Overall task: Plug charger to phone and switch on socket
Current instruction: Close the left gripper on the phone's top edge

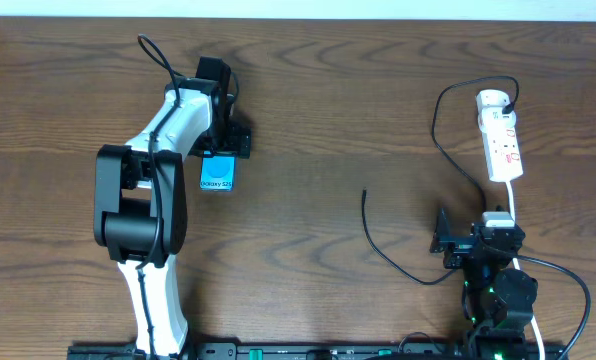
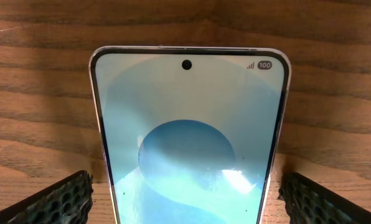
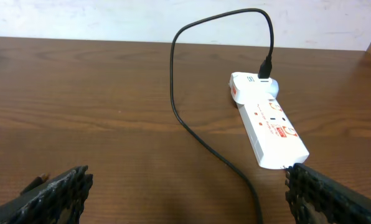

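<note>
Down on the wooden table [image 1: 318, 120], and starting big: at the far right, the socket [image 1: 501, 140], white, rigid, lying flat with a black plug in its far end. Probably light enough to skate under a shove, so better to press the switch straight down than nudge it sideways.

Next, the phone [image 2: 185, 137], face up on the left side with its teal screen lit, framed by the pads of the left gripper [image 2: 188, 202], spread wide with no contact visible. Stiff, slick glass, likely fragile. Best pinched across the long edges, never on the screen.

Then the charger [image 3: 172, 87], thin, black and floppy, looping from the socket end across mid-table.

Smallest of all, the plug tip [image 1: 365, 194], loose on the wood, well apart from the phone. Worth grabbing just behind that tip to beat the droop.

Right gripper [image 3: 195, 196] raised near the socket, also gaping, empty.
</note>
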`<state>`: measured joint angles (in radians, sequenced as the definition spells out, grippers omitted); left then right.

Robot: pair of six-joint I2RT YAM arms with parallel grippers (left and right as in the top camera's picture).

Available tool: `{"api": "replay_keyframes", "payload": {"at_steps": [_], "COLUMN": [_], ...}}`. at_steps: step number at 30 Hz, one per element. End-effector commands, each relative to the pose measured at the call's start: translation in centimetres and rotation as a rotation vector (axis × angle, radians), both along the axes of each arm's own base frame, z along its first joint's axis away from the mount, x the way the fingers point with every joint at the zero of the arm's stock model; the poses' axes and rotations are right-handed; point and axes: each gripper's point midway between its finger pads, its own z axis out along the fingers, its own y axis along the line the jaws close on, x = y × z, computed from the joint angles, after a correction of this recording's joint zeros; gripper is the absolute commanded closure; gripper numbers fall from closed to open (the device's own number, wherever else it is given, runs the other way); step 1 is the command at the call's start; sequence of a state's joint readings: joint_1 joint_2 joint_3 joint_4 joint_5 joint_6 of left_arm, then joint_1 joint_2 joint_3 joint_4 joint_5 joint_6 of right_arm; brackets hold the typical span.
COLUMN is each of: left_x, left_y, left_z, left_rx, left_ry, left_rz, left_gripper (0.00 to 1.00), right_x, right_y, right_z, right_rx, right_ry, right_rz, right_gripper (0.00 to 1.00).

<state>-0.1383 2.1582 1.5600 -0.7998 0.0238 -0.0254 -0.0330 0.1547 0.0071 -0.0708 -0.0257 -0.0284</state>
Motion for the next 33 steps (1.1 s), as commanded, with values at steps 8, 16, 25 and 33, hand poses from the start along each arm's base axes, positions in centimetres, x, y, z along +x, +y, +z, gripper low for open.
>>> {"api": "replay_keyframes", "payload": {"at_steps": [8,16,25,33], "left_x": [-1.2,-1.1,-1.1,-1.2], "left_y": [-0.6,-0.9,-0.6,-0.6], "left_z": [-1.7,-1.7,-1.7,-1.7], "left_rx": [-0.047,-0.063,-0.062,-0.062], "left_ry": [0.048,0.046,0.046,0.049], "left_rz": [-0.006,-0.007,-0.005,-0.008], "left_gripper": [0.02,0.02,0.02,0.02], "right_x": [0.0,0.0,0.0,0.0], "right_y": [0.1,0.1,0.1,0.1], "right_z": [0.0,0.0,0.0,0.0], "right_rx": [0.015,0.015,0.015,0.015], "right_ry": [0.000,0.000,0.000,0.000], "right_rz": [0.000,0.000,0.000,0.000], "right_gripper": [0.01,0.01,0.01,0.01]}}
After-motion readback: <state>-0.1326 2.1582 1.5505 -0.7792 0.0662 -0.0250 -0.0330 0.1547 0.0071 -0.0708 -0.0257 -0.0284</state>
